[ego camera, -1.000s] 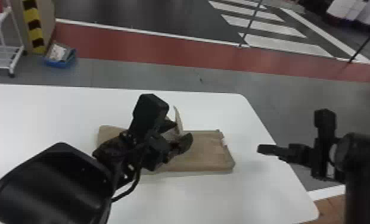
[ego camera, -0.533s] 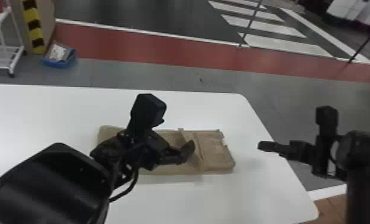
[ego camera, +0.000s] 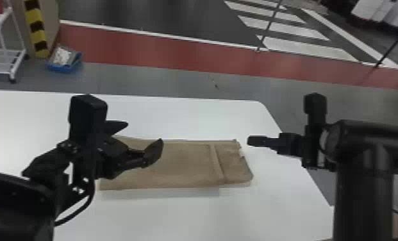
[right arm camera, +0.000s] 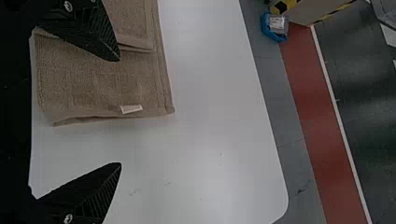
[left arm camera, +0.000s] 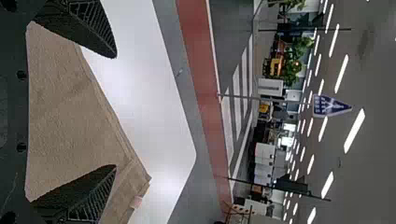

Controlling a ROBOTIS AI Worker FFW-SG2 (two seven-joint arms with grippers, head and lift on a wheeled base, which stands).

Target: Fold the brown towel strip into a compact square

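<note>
Brown towel strip [ego camera: 185,163] lies partly hidden behind left pincer [ego camera: 144,132].

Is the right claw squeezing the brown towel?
No, the right claw is wide open, and the brown towel lies on the white table.

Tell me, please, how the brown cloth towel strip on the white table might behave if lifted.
The towel strip would likely sag and its folds could open, being soft layered cloth. Its rough surface looks unlikely to slip. Lying flat, it probably won't roll.
</note>
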